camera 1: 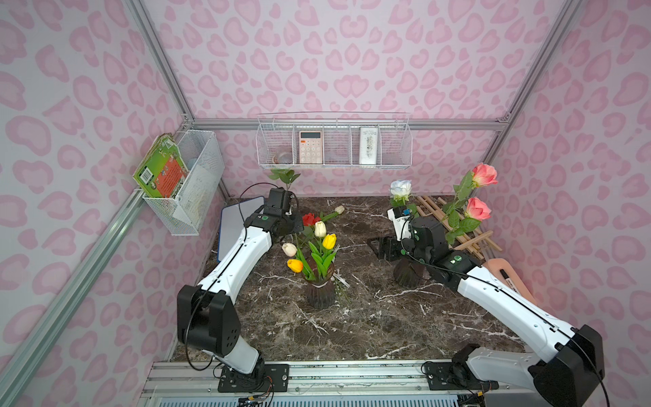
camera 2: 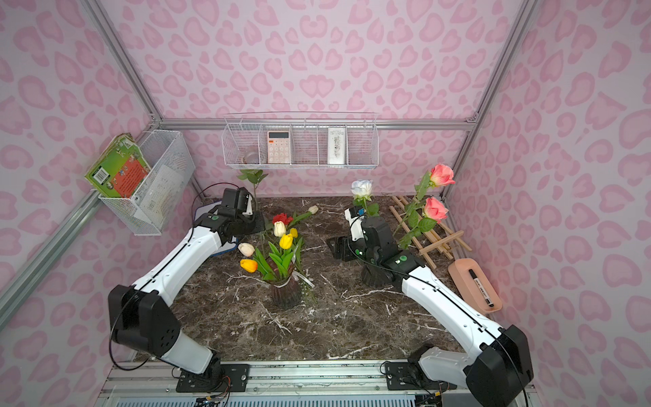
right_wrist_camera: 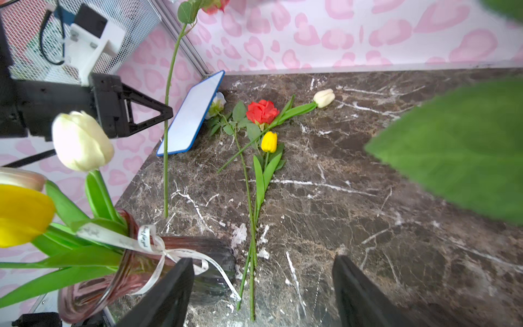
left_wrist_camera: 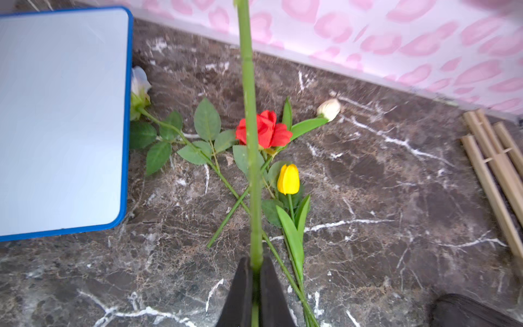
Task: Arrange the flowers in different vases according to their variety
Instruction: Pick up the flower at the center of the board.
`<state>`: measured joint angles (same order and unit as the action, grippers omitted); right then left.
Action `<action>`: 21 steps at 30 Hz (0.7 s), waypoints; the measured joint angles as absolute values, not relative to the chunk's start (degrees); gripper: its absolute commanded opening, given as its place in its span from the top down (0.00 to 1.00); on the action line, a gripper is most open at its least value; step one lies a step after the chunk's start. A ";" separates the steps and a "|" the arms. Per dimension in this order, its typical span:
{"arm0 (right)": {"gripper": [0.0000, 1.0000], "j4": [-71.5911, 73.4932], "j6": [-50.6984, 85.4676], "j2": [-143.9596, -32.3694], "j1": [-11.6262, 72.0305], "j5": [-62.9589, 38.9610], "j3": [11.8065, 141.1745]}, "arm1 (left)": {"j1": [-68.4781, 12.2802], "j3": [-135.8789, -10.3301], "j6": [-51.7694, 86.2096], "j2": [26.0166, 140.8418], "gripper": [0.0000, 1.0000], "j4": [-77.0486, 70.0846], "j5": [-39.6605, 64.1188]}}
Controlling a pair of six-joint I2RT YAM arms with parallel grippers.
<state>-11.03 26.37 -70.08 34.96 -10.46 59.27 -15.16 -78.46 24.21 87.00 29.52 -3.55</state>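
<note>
**A rose stem pinched upright**

The left gripper clamps it (leaves show above the wrist). The right gripper hangs wide open, empty, near the tulip vase. A red rose and yellow tulip lie on the table; pink roses rise over the second vase.

Six tulips; six roses; two vases.
</note>
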 measured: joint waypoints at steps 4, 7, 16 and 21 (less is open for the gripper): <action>0.20 -8.58 26.59 -69.73 34.87 -12.69 61.19 | -16.60 -73.28 20.82 77.41 1.00 23.44 -3.33; 0.20 -6.61 26.63 -69.97 34.68 -15.18 63.57 | -17.82 -70.30 18.74 71.31 1.00 19.16 -3.36; 0.20 -2.74 27.68 -74.91 33.89 -23.18 74.67 | -22.06 -72.23 14.17 62.74 1.00 13.98 0.14; 0.19 -2.39 28.86 -78.46 33.50 -26.89 83.15 | -23.46 -74.48 13.30 62.28 1.00 13.91 4.56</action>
<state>-2.39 28.86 -78.46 33.50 -26.89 83.15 -23.46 -74.48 13.30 62.28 13.91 4.56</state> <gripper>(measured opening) 0.804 0.089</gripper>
